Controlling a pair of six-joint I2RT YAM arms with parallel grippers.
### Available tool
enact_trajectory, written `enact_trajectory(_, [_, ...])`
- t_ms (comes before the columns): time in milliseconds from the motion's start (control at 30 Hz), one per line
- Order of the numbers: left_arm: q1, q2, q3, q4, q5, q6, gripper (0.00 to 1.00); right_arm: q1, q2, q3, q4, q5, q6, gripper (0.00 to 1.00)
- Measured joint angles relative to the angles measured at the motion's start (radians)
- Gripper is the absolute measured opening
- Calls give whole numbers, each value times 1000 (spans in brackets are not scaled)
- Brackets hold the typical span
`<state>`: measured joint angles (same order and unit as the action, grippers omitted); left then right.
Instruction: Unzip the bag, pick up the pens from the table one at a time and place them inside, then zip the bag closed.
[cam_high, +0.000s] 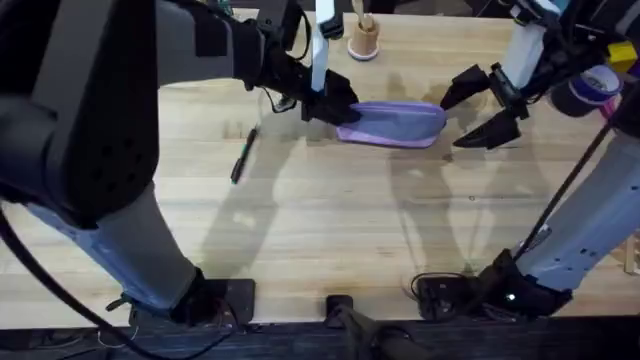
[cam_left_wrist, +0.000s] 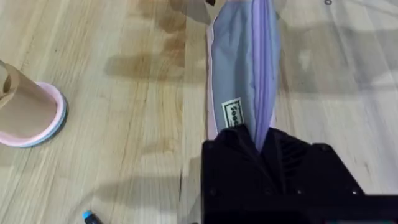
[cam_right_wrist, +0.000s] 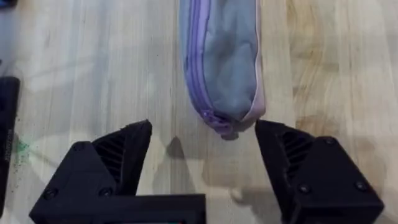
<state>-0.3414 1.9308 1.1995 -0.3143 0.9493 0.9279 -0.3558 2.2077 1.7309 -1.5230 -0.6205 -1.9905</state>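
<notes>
Overhead: high above arm bases, facing down and forward over table. Both wrist cameras: close, looking down at opposite ends of bag; all three views share it.

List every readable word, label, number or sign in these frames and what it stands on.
Small white tag sewn on the bag, beside the left gripper: dark lettering, too blurred to read.
Nothing else carries readable text: no print can be made out on the pen, the table or the open right gripper.
</notes>
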Motion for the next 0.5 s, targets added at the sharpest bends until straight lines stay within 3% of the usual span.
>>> enact_trajectory(333, [0,0,0,0,0,0,42,19,6,0,36,0,0,981])
enact_trajectory(500, [0,0,0,0,0,0,42,36,6,0,40,0,0,794])
